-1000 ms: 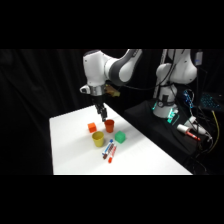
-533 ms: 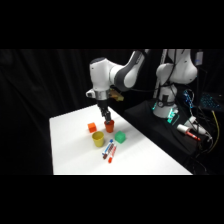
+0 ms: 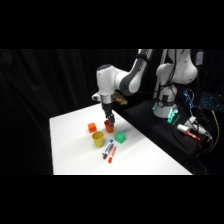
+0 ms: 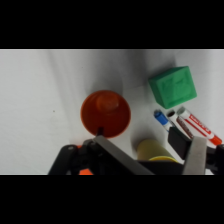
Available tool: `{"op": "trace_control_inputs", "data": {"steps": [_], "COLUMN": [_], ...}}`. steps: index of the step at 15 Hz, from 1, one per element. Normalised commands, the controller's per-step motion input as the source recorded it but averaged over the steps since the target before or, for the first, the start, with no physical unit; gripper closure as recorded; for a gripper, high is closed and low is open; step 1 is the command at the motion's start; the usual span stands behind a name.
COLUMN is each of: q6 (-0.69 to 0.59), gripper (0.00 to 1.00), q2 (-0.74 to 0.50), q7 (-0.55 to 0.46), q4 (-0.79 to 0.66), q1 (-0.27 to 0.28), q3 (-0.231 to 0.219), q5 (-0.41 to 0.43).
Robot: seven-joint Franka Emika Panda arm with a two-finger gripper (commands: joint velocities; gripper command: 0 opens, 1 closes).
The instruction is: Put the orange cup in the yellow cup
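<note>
A white robot arm lowers its hand (image 3: 109, 121) over the orange cup (image 4: 105, 113), fingers spread, one at the cup's rim and the other beyond the yellow cup (image 4: 152, 151). The orange cup stands upright on the white desk (image 3: 70, 150), just beside the yellow cup. A green block (image 4: 173, 86) and three markers (image 4: 186, 125) lie near.

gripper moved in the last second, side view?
Yes. The gripper has come down and toward the green block, now at the orange cup.
</note>
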Motion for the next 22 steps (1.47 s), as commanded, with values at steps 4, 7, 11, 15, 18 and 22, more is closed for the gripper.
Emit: {"op": "trace_control_inputs", "data": {"steps": [4, 7, 11, 15, 18, 22], "q6": [0.28, 0.31, 0.25, 0.19, 0.15, 0.11], "gripper": [0.0, 0.0, 0.0, 0.0, 0.26, 0.59], "q2": [0.04, 0.12, 0.14, 0.12, 0.08, 0.04], "q7": [0.1, 0.11, 0.06, 0.02, 0.03, 0.05], "q4": [-0.09, -0.02, 0.01, 0.03, 0.05, 0.05], "q1": [-0.001, 0.011, 0.011, 0.004, 0.03, 0.058], "q3": [-0.013, -0.035, -0.028, -0.01, -0.026, -0.05], "q5": [-0.024, -0.037, 0.02, 0.076, 0.056, 0.029]}}
